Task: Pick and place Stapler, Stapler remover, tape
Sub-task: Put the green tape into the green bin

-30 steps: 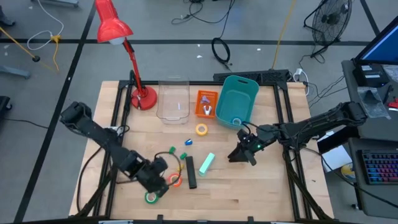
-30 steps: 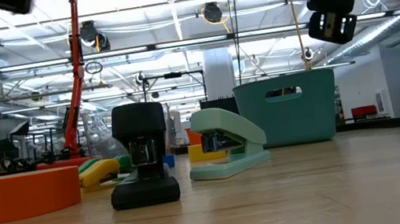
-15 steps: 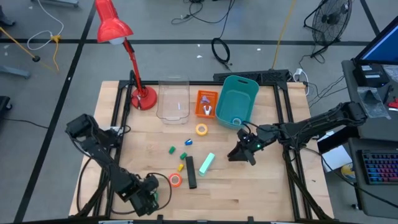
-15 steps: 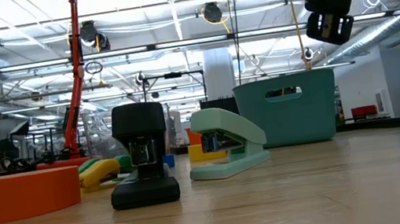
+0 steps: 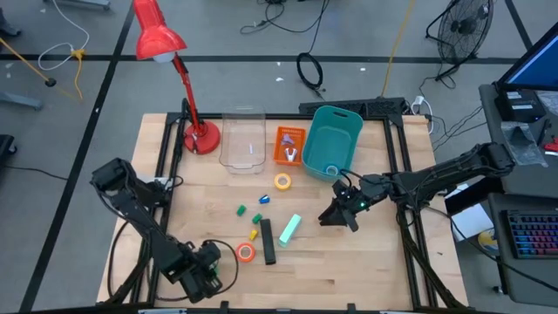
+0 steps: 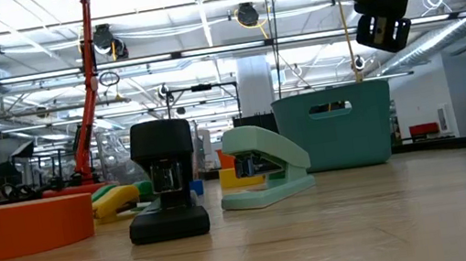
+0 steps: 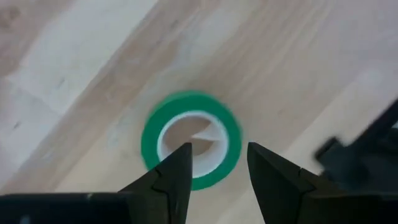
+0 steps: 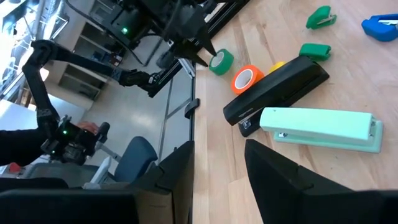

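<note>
1. A pale wooden bench [image 5: 349,262] stands on a grey floor; a red desk lamp [image 5: 166,44], a clear tub [image 5: 242,139], an orange tray [image 5: 289,145] and a teal basket [image 5: 334,139] line its far edge.
2. The left end effector [image 7: 217,165] hangs at the near left of the bench, directly above the green tape roll [image 7: 191,148]. Its fingers stand apart, over the roll's pale centre and near rim, gripping nothing.
3. The right end effector [image 5: 334,215] hovers above the bench just in front of the teal basket, fingers parted and empty.
4. The mint stapler [image 5: 289,228] and the black stapler [image 5: 268,242] lie side by side mid-bench.
5. The orange tape roll [image 5: 247,252] lies just left of the black stapler; the yellow tape roll [image 5: 282,181] lies near the orange tray.
6. Small green, blue and yellow pieces lie scattered between them.
</note>
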